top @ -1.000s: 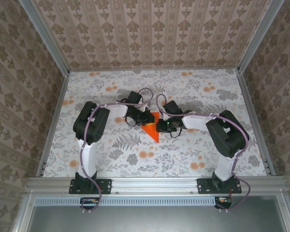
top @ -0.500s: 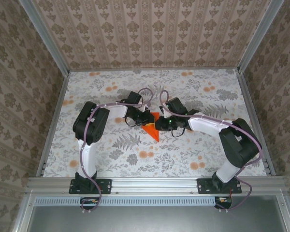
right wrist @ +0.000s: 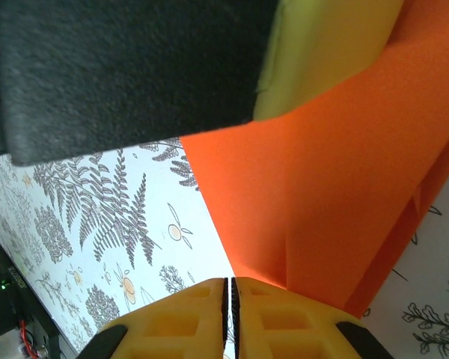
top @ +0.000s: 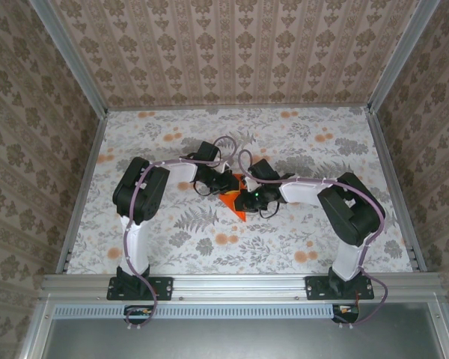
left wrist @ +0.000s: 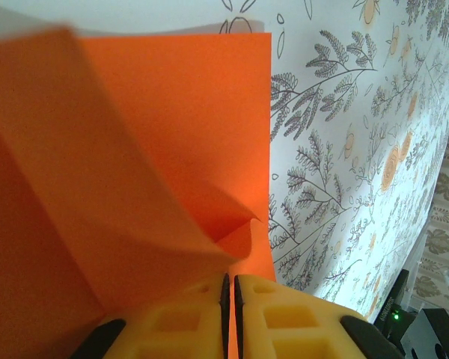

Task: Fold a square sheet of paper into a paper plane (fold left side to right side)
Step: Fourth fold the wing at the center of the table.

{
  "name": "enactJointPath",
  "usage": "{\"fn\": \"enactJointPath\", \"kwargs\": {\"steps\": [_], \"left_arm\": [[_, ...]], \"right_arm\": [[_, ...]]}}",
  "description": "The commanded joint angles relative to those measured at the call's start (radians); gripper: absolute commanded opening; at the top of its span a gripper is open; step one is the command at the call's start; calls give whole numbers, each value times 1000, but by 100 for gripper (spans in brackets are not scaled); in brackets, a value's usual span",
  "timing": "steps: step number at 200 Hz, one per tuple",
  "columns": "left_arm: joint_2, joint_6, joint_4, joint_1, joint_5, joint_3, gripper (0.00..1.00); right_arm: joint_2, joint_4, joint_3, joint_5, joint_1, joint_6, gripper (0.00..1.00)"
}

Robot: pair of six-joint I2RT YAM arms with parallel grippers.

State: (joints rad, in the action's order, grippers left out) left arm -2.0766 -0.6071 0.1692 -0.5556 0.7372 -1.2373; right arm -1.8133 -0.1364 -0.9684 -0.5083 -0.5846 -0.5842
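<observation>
The square sheet of paper [left wrist: 172, 112] is plain bright orange. The table [top: 299, 232] is white with grey ferns and pale orange flowers.

- paper [top: 236, 205] lies on table [top: 172, 247], near mid-table, tip toward the near edge
- left gripper [top: 227, 186] at the paper's far-left edge, touching it
- right gripper [top: 244, 200] over the paper's right side, just beside the left gripper
- left arm [top: 138, 198] reaches in from the left, right arm [top: 344, 206] from the right; bases well apart at the near edge
- left wrist view: a flap stands up off the sheet and runs to the pads [left wrist: 284, 321]
- right wrist view: left gripper sits on the paper, just ahead of the right pads [right wrist: 284, 321]
</observation>
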Motion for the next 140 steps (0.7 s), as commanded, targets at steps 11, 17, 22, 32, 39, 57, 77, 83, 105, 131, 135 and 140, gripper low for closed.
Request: {"fn": "enactJointPath", "kwargs": {"steps": [11,17,22,32,39,57,77,83,105,131,135,140], "left_arm": [[-19,5,86,0,-61,38,14],[-19,4,88,-1,-62,37,14],[-19,4,88,-1,-63,37,14],[-19,6,88,0,-64,37,14],[-20,4,89,0,-63,36,14],[-20,6,92,0,-64,36,14],[-20,7,94,0,-64,34,14],[-22,7,94,0,-64,33,14],[-20,7,98,0,-65,29,14],[-20,9,100,0,-66,30,14],[-20,9,101,0,-66,30,14],[-21,9,101,1,-67,28,14]], "right_arm": [[-26,-89,-31,22,-3,26,12],[-26,-96,-33,23,-3,30,12],[-26,-101,-34,25,-4,32,12],[-27,-107,-34,25,-3,36,12],[-29,-112,-34,25,-5,37,12],[-34,-128,-34,29,-4,44,12],[-35,-137,-29,31,-5,49,12],[-38,-139,-28,31,-4,50,12],[-40,-142,-24,29,-4,50,12],[-41,-149,-15,26,-5,48,12],[-42,-148,-14,24,-6,47,12],[-42,-149,-12,22,-6,45,12]]}}
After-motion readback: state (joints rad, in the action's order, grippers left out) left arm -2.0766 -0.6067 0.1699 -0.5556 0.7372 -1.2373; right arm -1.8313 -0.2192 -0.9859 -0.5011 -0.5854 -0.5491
